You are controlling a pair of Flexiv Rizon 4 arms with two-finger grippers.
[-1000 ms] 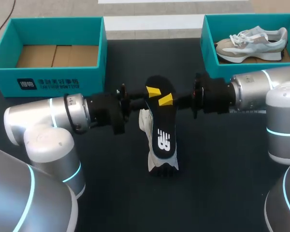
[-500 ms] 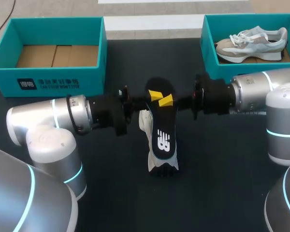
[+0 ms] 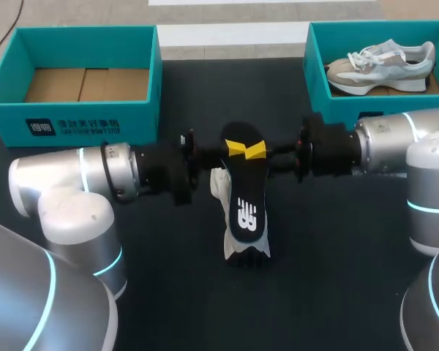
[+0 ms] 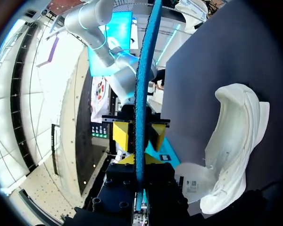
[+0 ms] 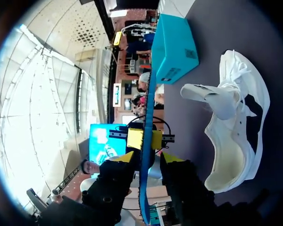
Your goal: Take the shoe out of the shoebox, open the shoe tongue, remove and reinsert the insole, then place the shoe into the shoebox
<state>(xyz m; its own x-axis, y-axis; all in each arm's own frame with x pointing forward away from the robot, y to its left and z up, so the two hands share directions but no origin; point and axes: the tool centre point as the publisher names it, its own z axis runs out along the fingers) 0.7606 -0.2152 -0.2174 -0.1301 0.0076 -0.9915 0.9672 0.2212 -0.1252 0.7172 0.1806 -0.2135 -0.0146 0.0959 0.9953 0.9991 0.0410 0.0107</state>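
Note:
A black insole (image 3: pixel 247 205) with a white logo is held flat in the air at the table's middle, over the white shoe (image 3: pixel 218 183) lying below it. My left gripper (image 3: pixel 236 148) comes in from the left and is shut on the insole's far end. In the left wrist view the insole (image 4: pixel 142 84) runs edge-on between my left gripper's (image 4: pixel 139 160) tips, with the shoe (image 4: pixel 236 146) beside it. My right gripper (image 3: pixel 257 151) faces it from the right. In the right wrist view my right gripper (image 5: pixel 148 157) is open, its tips clear of the insole (image 5: pixel 146 108) on both sides.
A teal shoebox (image 3: pixel 80 121) with a bare cardboard floor stands at the back left. Another teal box (image 3: pixel 307 66) at the back right holds a second shoe (image 3: pixel 384 66). Dark table surface lies all around the shoe.
My left gripper closed onto the insole. My right gripper let go of the insole, opened, and drew back slightly to the right. The insole and shoe stayed in place.

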